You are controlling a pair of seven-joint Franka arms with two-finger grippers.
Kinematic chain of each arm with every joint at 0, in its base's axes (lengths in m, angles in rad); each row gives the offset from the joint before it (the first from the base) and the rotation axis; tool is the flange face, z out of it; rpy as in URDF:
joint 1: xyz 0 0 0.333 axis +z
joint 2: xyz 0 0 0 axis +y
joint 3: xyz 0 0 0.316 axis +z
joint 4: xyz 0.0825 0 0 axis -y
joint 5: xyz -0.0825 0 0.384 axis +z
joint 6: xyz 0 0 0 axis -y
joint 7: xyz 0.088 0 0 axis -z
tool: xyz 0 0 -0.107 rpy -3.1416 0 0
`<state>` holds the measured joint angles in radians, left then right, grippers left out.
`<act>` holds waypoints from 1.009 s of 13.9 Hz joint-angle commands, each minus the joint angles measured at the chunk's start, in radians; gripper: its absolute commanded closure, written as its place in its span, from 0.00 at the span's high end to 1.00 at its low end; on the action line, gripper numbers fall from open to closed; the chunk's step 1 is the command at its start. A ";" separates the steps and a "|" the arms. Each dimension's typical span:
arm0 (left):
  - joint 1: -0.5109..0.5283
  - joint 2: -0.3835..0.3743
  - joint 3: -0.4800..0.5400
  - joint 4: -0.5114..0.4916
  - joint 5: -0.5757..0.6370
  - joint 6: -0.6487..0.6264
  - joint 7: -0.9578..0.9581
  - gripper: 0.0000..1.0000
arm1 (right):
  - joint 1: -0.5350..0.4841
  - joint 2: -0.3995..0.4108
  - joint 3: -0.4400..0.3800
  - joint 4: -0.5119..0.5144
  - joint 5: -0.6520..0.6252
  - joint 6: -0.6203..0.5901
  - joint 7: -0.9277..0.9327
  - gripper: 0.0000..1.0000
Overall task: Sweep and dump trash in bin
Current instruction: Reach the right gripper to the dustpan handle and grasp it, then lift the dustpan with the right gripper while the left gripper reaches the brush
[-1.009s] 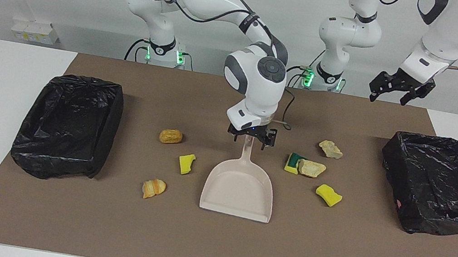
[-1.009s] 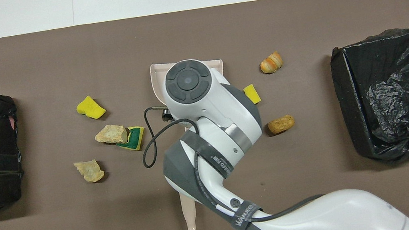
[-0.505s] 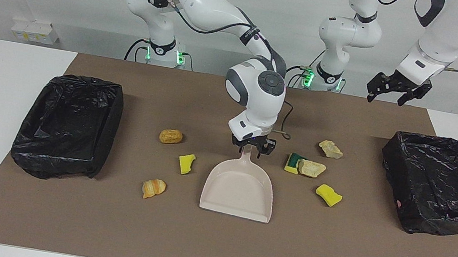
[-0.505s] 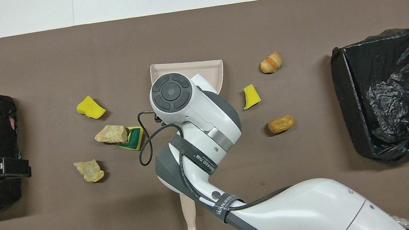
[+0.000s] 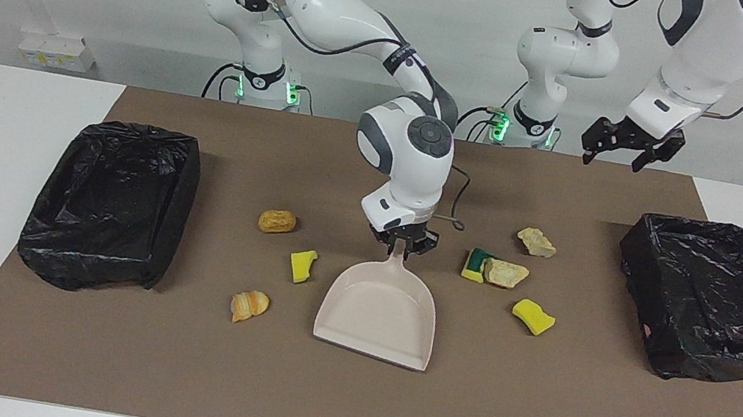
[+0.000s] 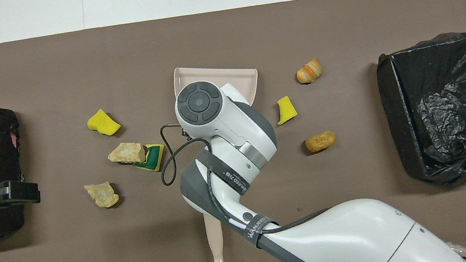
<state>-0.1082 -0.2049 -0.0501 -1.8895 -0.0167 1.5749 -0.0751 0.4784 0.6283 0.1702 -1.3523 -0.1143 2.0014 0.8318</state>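
Seven small scraps of trash lie scattered on the brown mat of my counter, none swept yet: an orange-brown lump [image 5: 277,221], a yellow sponge bit [image 5: 302,265] and a striped bread-like piece [image 5: 249,305] toward the right arm's end; a green-backed sponge [image 5: 476,263] touching a pale tan chunk [image 5: 505,273], a second tan chunk [image 5: 536,242] and a yellow sponge wedge [image 5: 533,316] toward the left arm's end.

What has changed within the last second: my right gripper [image 5: 402,240] has dropped onto the handle of the beige plastic dustpan [image 5: 378,314] and pinched shut on it, and the pan has turned slightly on the mat. I judge the pan is now in hand, ready to be set for sweeping.

My left gripper [image 5: 624,145], fingers spread, has drifted in the air from the black-bagged bin [image 5: 711,300] at its end toward the table's middle. A matching bagged bin [image 5: 108,200] sits at the right arm's end.

From overhead, the right arm hides the grasp and most of the pan; only the pan's farther lip [image 6: 215,71] and a beige handle end [image 6: 217,253] show. That handle is the brush's.
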 commanded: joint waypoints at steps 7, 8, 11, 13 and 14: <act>-0.511 -0.142 0.015 -0.296 -0.017 0.229 -0.490 1.00 | -0.104 -0.199 0.009 -0.136 -0.010 -0.071 -0.711 0.00; -0.559 -0.142 0.015 -0.310 -0.022 0.258 -0.521 1.00 | -0.118 -0.199 0.008 -0.134 -0.019 -0.075 -0.835 0.00; -0.657 -0.137 0.015 -0.417 -0.029 0.357 -0.591 1.00 | -0.153 -0.196 0.003 -0.136 -0.033 -0.078 -1.108 0.00; -0.730 -0.096 0.015 -0.497 -0.029 0.486 -0.681 1.00 | -0.187 -0.193 0.006 -0.136 -0.085 -0.090 -1.276 0.00; -0.764 -0.070 0.015 -0.535 -0.029 0.554 -0.731 1.00 | -0.193 -0.190 0.006 -0.136 -0.111 -0.092 -1.350 0.00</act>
<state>-0.7938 -0.2978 -0.0566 -2.3297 -0.0344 2.0022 -0.7221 0.3108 0.4535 0.1675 -1.4697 -0.1808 1.9200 -0.3787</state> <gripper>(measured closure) 0.000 0.687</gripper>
